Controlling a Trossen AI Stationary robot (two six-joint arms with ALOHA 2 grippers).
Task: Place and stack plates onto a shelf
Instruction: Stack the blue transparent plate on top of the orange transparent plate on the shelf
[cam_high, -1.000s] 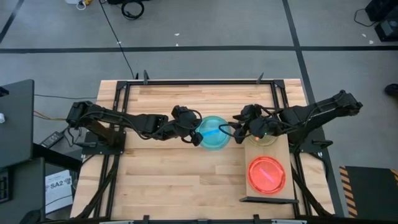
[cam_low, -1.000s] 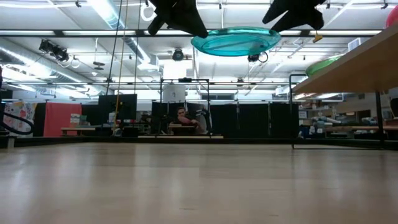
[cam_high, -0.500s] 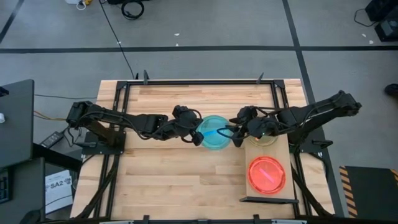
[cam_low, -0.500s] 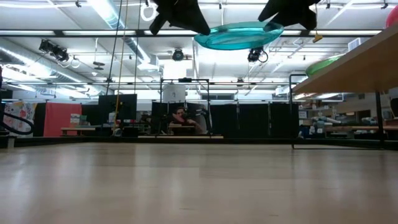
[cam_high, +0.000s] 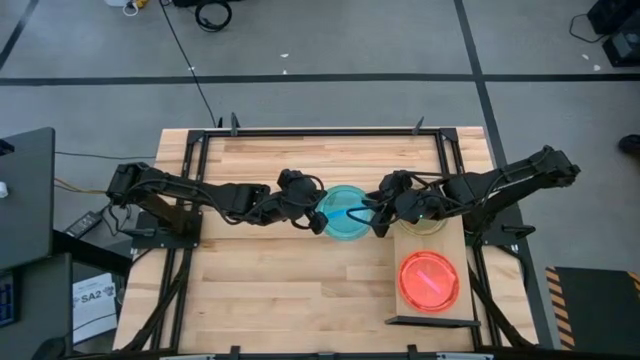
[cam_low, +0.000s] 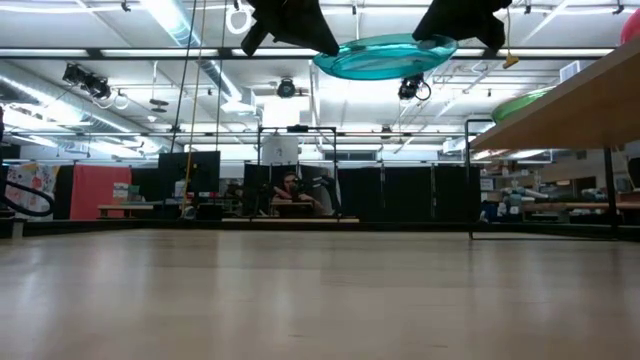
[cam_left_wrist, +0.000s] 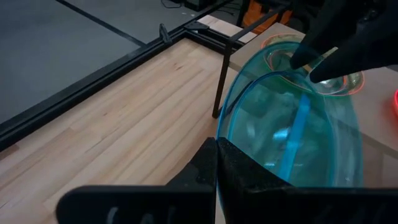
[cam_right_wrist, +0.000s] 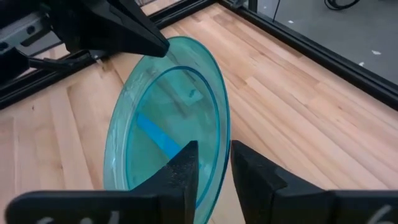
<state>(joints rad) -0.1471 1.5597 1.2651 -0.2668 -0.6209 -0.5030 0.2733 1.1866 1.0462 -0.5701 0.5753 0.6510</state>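
A teal-blue plate (cam_high: 345, 212) hangs in the air above the table's middle, between my two grippers, well clear of the wood in the low view (cam_low: 385, 55) and slightly higher on its right side. My left gripper (cam_high: 318, 216) is shut on its left rim. My right gripper (cam_high: 378, 217) is open, one finger on either side of the plate's right rim (cam_right_wrist: 219, 149). The shelf (cam_high: 408, 305) stands at the table's right. On it lie an orange plate (cam_high: 430, 280) and, partly under my right arm, a green plate (cam_high: 425, 226). My left gripper (cam_left_wrist: 216, 158) pinches the teal plate's left rim (cam_left_wrist: 231, 138) between its two fingers, coming level from the table's left. The plate is lifted clear and reaches out beyond the fingers, nearly level. My right gripper (cam_right_wrist: 214, 168) straddles the right rim; whether a finger touches it, I cannot tell.
The shelf's board (cam_low: 570, 105) stands raised on thin black legs (cam_low: 612, 190) above the table top. A black metal frame (cam_high: 320, 130) runs along the table's far edge. Bare wood (cam_high: 280, 290) lies toward the near edge, left of the shelf.
My right gripper has moved a little toward the table's left, and its fingers now stand around the teal plate's right rim. The plate's right side has tipped up slightly, and its left rim has stayed in my left gripper.
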